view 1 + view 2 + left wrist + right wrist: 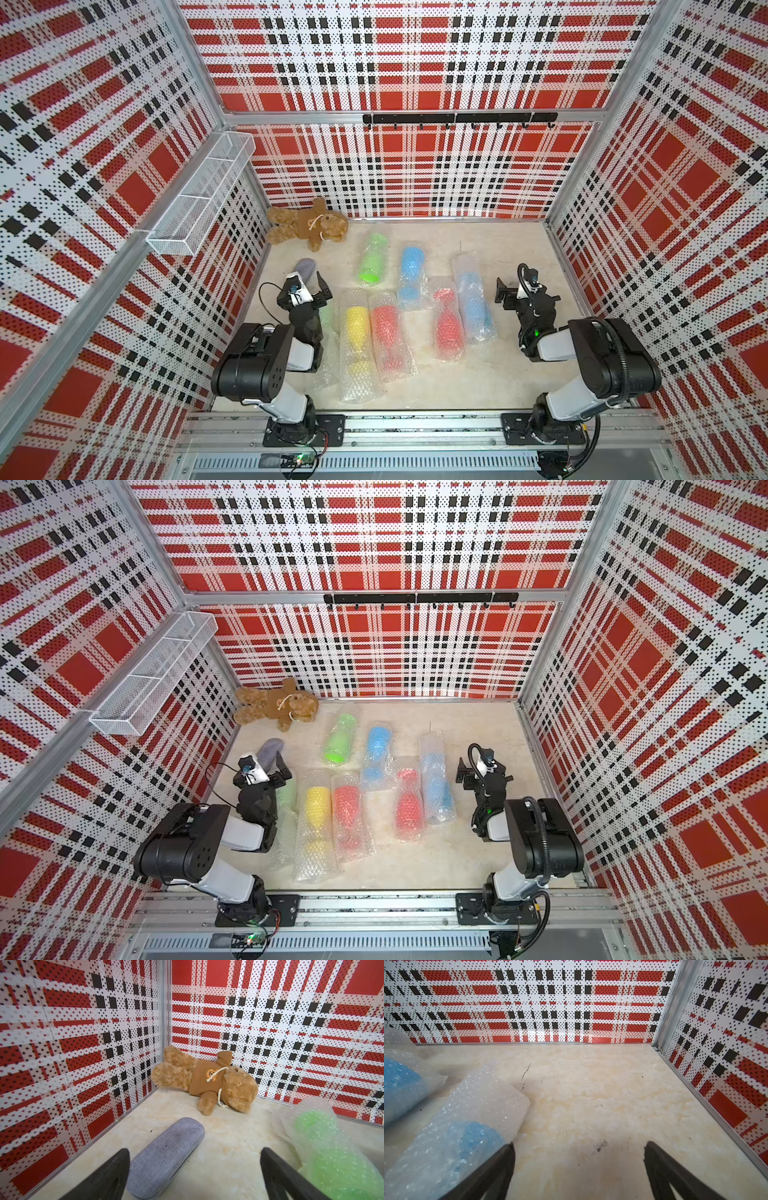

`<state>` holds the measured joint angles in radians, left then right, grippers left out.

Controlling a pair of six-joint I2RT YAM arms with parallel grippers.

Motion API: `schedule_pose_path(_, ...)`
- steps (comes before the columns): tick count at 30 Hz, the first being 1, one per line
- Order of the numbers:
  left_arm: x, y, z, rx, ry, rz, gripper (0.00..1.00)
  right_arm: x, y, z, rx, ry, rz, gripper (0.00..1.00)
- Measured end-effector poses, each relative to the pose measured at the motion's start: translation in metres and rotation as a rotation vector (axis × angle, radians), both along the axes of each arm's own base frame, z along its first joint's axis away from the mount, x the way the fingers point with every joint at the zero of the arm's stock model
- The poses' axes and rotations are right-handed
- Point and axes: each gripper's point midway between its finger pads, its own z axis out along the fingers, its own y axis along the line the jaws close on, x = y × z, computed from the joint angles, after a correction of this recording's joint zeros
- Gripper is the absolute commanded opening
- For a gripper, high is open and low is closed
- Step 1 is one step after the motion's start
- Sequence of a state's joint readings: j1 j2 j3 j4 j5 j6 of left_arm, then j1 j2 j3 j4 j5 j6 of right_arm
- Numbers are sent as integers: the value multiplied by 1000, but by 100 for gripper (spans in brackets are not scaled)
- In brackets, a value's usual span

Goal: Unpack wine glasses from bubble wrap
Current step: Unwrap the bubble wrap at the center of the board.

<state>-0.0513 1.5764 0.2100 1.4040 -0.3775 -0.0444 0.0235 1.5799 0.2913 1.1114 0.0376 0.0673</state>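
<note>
Several wine glasses lie on the beige floor, each rolled in clear bubble wrap [467,266]: green [371,259], blue [412,270], a longer blue roll [473,305], two red [448,326] [388,330] and yellow [356,328]. Another green one [286,793] is partly hidden beside my left arm. My left gripper [309,284] [194,1151] is open and empty, above the floor between a grey pouch and the green roll [336,1163]. My right gripper [524,291] [579,1145] is open over bare floor, with the long blue roll [467,1138] just beside one finger.
A brown teddy bear [309,224] [207,1080] lies in the far left corner, the grey oval pouch [166,1157] in front of it. A white mesh shelf [199,195] hangs on the left wall, a black hook rail [457,118] on the back wall. Plaid walls enclose the floor.
</note>
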Motion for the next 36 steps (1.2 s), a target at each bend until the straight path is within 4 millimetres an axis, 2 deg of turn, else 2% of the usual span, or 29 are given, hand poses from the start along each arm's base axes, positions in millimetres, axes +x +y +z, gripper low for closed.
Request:
schedule_pose_path(20, -2, -9, 2, 22, -6, -14, 98, 0, 0, 0, 0, 0, 0, 100)
schedule_pose_path(31, -7, 3, 6, 2, -18, 31, 98, -1, -1, 1, 0, 7, -9, 100)
schedule_pose_path(32, -9, 4, 9, 1, -21, 51, 98, -1, -3, 4, 0, 19, -17, 100)
schedule_pose_path(34, -14, 4, 23, -2, -39, 83, 98, 5, -7, 25, 1, 7, -40, 100)
schedule_pose_path(36, -16, -3, 53, 6, -98, 85, 98, 11, -5, 70, 10, -73, -49, 100)
